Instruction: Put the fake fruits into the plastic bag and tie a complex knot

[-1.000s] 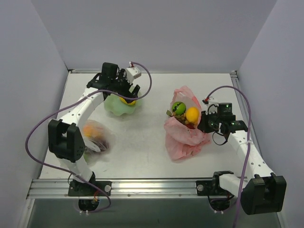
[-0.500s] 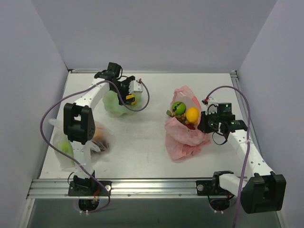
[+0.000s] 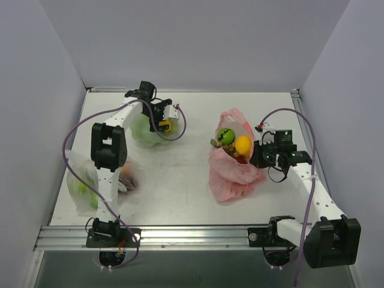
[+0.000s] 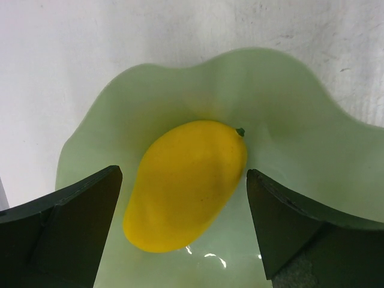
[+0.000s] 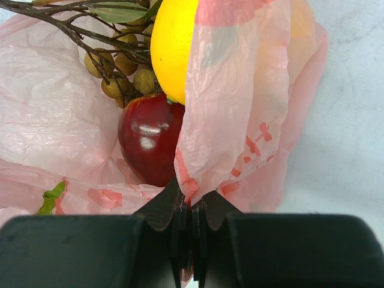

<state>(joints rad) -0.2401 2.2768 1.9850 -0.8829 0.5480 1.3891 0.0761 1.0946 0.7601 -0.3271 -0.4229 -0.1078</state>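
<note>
The pink plastic bag (image 3: 233, 171) stands open at the right of the table. In it are a green round fruit (image 3: 225, 136), a yellow-orange citrus (image 3: 243, 144), a red apple (image 5: 149, 138) and a brown grape bunch (image 5: 123, 66). My right gripper (image 3: 258, 155) is shut on the bag's right rim (image 5: 210, 120). My left gripper (image 3: 162, 122) is open over a pale green wavy bowl (image 4: 288, 108). Its fingers (image 4: 66, 228) stand on either side of a yellow mango-shaped fruit (image 4: 186, 180) lying in the bowl, without touching it.
A clear colourless bag of fruits (image 3: 90, 180) lies at the near left, beside the left arm's lower link. The green bowl (image 3: 144, 133) sits at the back left. Grey walls enclose the table on three sides.
The left arm's elbow has swung up and to the right, uncovering more of the clear bag, while its gripper stayed at the green bowl. The right arm and the pink bag have not moved.
</note>
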